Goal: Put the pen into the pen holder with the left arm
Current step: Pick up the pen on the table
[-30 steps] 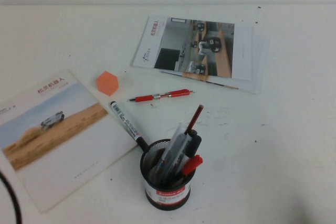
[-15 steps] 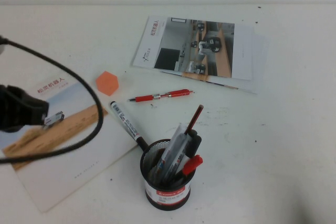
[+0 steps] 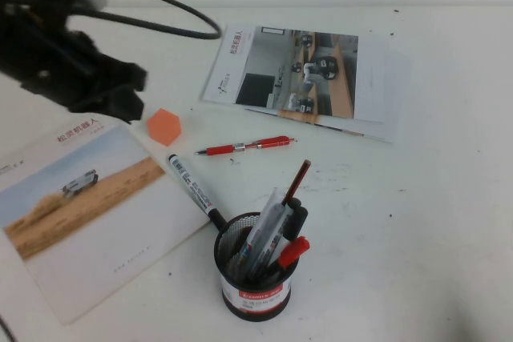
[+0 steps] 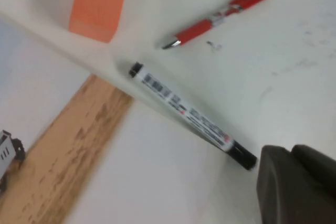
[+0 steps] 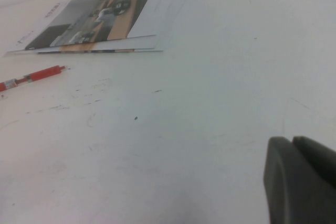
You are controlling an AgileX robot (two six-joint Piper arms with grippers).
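The pen (image 3: 192,190), a white marker with black printing and black ends, lies on the table along the edge of a booklet; its near end reaches the pen holder. It also shows in the left wrist view (image 4: 186,114). The pen holder (image 3: 255,270), a black mesh cup with a red-and-white band, stands at the front with several pens in it. My left gripper (image 3: 128,94) hovers at the far left, beyond the pen, beside an orange block. Its fingers (image 4: 283,182) are together and hold nothing. My right gripper (image 5: 291,148) shows only in its own wrist view, shut and empty above bare table.
An orange block (image 3: 163,126) sits just beyond the pen's far end. A slim red pen (image 3: 246,146) lies mid-table. A landscape booklet (image 3: 80,206) lies front left. A stack of brochures (image 3: 309,78) lies at the back. A black cable (image 3: 172,14) loops from the left arm.
My left arm has come in from the front left and swung toward the back, near the orange block. The pen, holder and other items have not moved.
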